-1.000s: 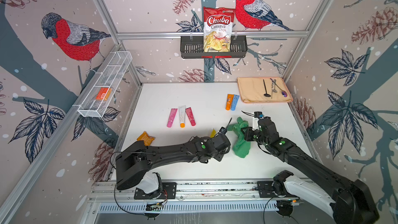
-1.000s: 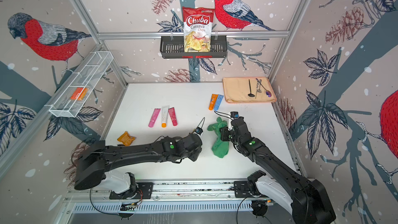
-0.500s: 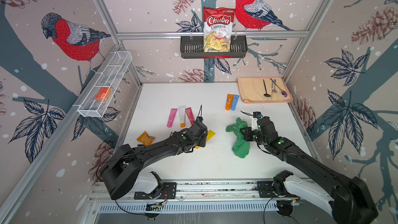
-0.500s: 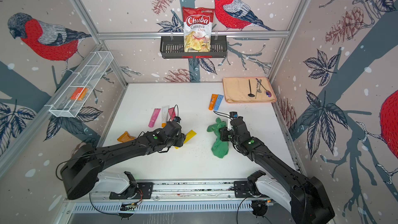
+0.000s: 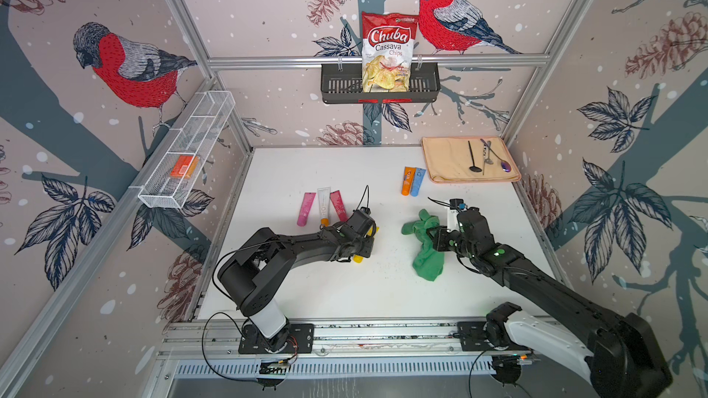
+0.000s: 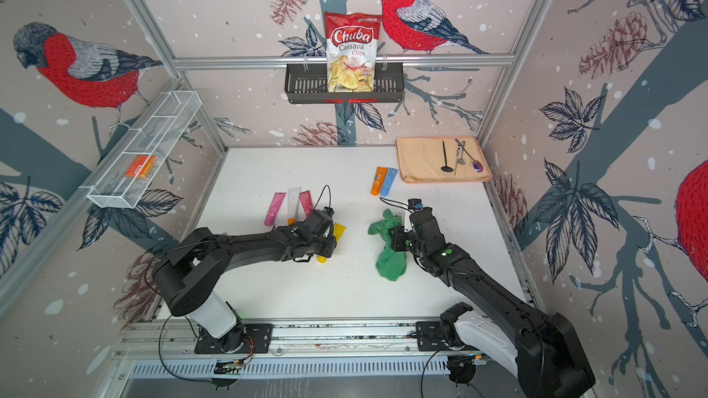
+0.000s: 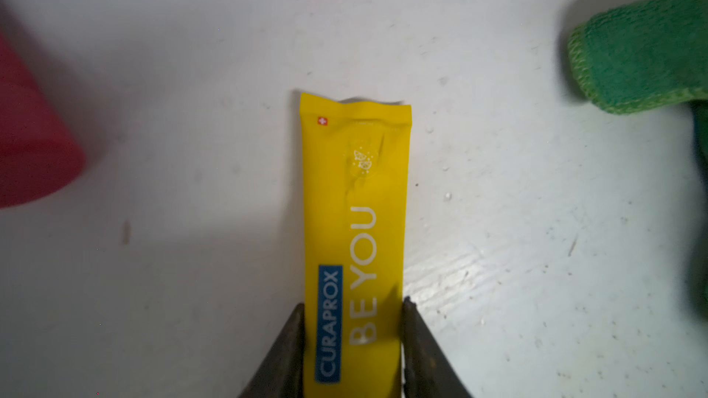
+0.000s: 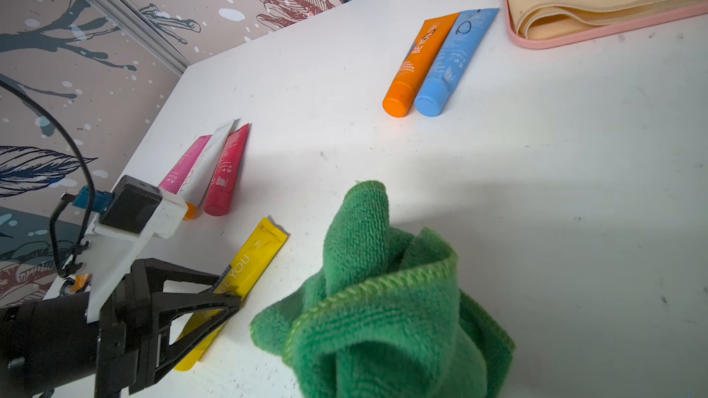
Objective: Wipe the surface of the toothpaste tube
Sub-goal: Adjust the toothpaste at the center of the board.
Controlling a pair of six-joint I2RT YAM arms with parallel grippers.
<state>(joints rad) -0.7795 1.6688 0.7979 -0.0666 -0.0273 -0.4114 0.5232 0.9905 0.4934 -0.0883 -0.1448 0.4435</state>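
Note:
The toothpaste tube [image 7: 354,223] is yellow and lies flat on the white table, its middle under my left gripper in both top views [image 5: 358,259] [image 6: 339,231]. My left gripper [image 7: 353,306] is low over it, closing on it, with one finger at each long edge. From the right wrist view the tube [image 8: 254,258] points away from those fingers [image 8: 226,302]. My right gripper [image 5: 435,241] is to the right of the tube and apart from it, shut on a bunched green cloth [image 5: 427,262] that hides its fingers in the right wrist view [image 8: 383,300].
Pink, white and red tubes [image 5: 323,206] lie just behind the left gripper. Orange and blue tubes [image 5: 413,181] lie further back. A beige mat [image 5: 444,162] with utensils fills the back right corner. A black basket [image 5: 337,84] and a wire shelf [image 5: 187,151] hang on the walls.
My left gripper pulled back from beside the cloth, lined up over the yellow tube and narrowed its jaws onto the tube's sides. The right arm and the cloth stayed put.

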